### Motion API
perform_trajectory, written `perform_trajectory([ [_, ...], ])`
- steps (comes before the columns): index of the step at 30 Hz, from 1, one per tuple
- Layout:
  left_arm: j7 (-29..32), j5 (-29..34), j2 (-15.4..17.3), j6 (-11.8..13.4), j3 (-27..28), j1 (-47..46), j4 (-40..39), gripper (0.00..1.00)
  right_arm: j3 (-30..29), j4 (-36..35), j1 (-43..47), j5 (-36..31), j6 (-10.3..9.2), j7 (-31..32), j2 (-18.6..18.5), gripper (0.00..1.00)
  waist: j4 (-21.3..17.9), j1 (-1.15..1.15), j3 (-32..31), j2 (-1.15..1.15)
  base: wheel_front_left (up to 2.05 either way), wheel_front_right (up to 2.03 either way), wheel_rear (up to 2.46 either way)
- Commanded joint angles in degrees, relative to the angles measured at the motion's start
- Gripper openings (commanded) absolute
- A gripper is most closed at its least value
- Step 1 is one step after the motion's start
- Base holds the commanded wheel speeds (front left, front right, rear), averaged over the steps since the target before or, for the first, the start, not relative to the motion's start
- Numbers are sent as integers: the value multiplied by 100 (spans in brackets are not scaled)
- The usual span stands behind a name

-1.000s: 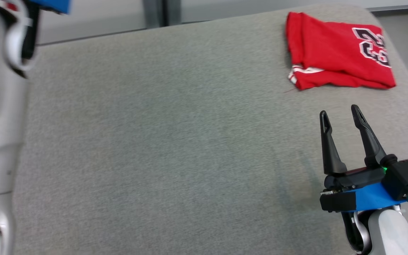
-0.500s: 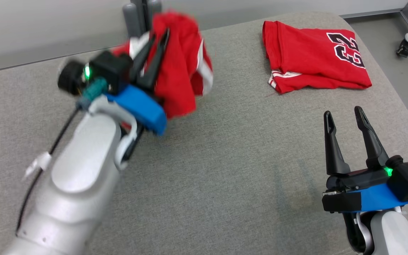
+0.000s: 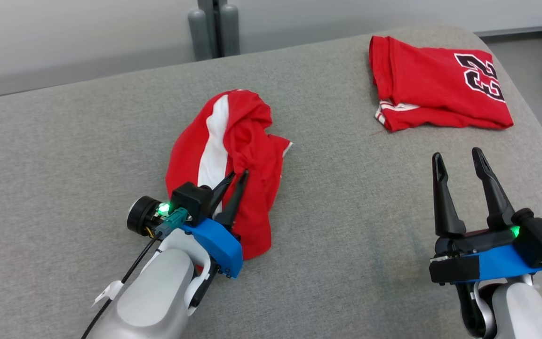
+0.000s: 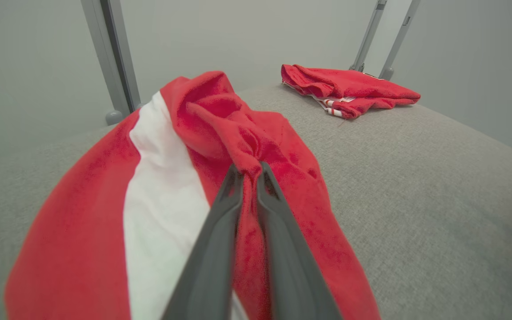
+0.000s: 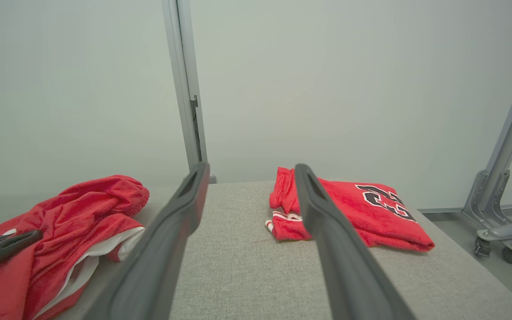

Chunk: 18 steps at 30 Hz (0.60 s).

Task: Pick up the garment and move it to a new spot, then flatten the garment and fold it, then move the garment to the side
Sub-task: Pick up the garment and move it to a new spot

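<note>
Clenched left jaws on a fold of the crumpled red garment — white-striped, heaped on the grey table left of centre. Spread right jaws wide, grasping nothing, over the table's near right side — well apart from the garment. Noted a folded red number-23 jersey lying at the far right corner of the table.

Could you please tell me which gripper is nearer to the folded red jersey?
Right. The right gripper hovers open just short of the folded jersey; the left gripper is farther left, pinching the crumpled garment.
</note>
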Motion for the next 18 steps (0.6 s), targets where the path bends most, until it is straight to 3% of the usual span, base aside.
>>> perform_trajectory([
  [1,-28,43,10,19,5,29,-24,100,-11,30,55,6,1,-19,-2,100,23,0,-28,1,0,0,0],
  [14,-45,550,352,483,1350,784,-1838,100,-75,255,308,-48,1,-19,-3,100,548,0,-524,1,0,0,0],
  [18,-45,774,460,512,1775,1167,-2239,100,-102,319,362,-75,1,-18,-4,100,771,0,-645,1,0,0,0],
])
